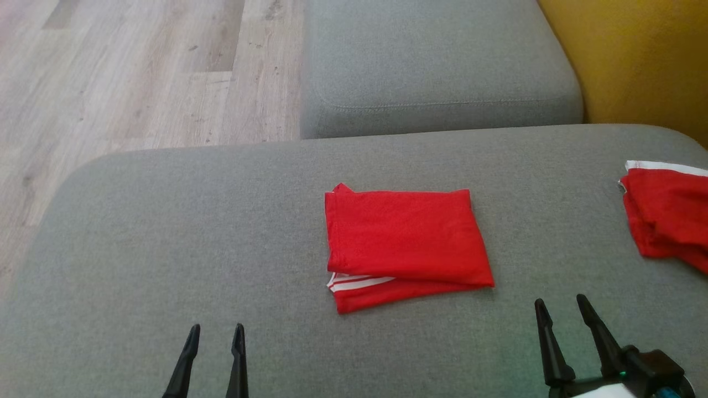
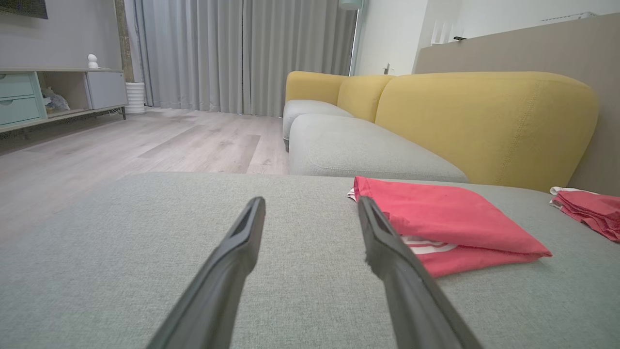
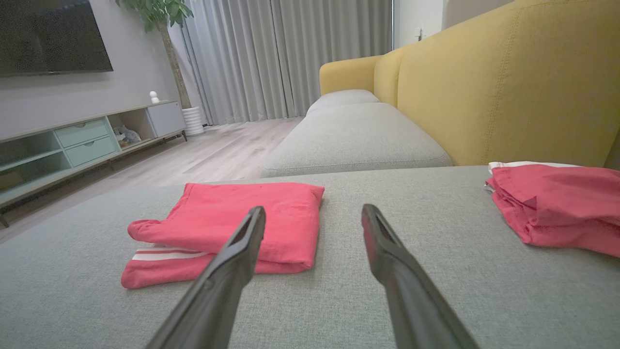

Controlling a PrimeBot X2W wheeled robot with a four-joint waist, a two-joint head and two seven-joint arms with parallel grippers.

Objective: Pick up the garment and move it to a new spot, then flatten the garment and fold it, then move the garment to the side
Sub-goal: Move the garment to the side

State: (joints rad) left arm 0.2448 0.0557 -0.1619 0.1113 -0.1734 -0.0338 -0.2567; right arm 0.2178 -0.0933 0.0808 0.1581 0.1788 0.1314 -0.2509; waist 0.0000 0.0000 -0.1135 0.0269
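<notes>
Jaws wide apart on the left gripper (image 1: 216, 327) and on the right gripper (image 1: 560, 299), nothing between the fingers of either, both low over the near edge of the grey cushion (image 1: 166, 249) and clear of any cloth.

Folded red garment (image 1: 406, 237) flat on that cushion, ahead of both grippers and between them, apart from each. White stripes at its near left corner, under the top layer. Second red garment (image 1: 669, 215) with a white hem at the far right of the same cushion, well apart from the folded one, cut off by the picture's edge.

Given by the head view and not by the wrist views: the neat four-sided outline of the fold from above, a small tab of cloth sticking out at its far left corner, wooden floor (image 1: 138, 72) to the left, another grey seat cushion (image 1: 431, 66) beyond, yellow backrest (image 1: 636, 55) at the upper right.

Given by the left wrist view: the stacked layers of the fold seen from low down, its near left edge partly hidden behind the right-hand finger; grey curtains (image 2: 242, 53) and a low cabinet (image 2: 29, 97) with pale green drawers across the room.

Given by the right wrist view: the rounded left edge of the top layer, the fold partly behind the left-hand finger, the looser rumpled layers of the second garment, a dark screen (image 3: 48, 34) on the wall, a potted plant (image 3: 169, 48) beside the curtains.
</notes>
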